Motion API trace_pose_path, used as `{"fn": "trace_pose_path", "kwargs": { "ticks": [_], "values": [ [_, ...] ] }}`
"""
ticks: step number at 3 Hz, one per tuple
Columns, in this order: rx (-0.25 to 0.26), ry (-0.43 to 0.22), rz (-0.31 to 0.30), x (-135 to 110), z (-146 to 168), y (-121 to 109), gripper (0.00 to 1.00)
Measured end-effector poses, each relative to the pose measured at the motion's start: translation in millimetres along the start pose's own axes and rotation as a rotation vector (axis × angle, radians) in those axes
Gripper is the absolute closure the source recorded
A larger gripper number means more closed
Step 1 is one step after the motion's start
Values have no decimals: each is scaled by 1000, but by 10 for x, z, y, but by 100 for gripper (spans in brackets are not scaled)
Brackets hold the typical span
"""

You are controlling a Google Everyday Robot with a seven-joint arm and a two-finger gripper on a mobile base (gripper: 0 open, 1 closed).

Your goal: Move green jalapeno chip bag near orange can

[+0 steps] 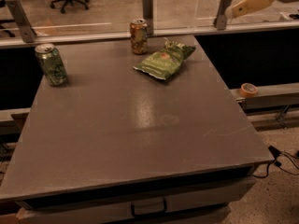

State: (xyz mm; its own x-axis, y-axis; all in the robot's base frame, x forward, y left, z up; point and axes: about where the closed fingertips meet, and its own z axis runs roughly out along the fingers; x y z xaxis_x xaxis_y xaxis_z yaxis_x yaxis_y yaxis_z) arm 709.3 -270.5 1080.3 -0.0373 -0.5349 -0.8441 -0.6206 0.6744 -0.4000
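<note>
The green jalapeno chip bag point(164, 60) lies flat on the grey table point(140, 139) near the far edge. The orange can point(138, 36) stands upright just to its left and a little behind it, a small gap apart. My gripper point(237, 11) is in the air at the top right, beyond the table's far right corner. It is well clear of the bag and holds nothing.
A green can point(51, 64) stands at the table's far left. Metal posts point(148, 6) and a rail run along the far edge. A roll of orange tape point(248, 89) sits on a ledge to the right. Cables point(285, 160) lie on the floor at right.
</note>
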Motion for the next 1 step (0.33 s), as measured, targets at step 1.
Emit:
{"fn": "trace_pose_path", "kwargs": {
  "ticks": [1],
  "values": [
    [90, -70, -11, -281, -646, -323, 0]
  ]
}}
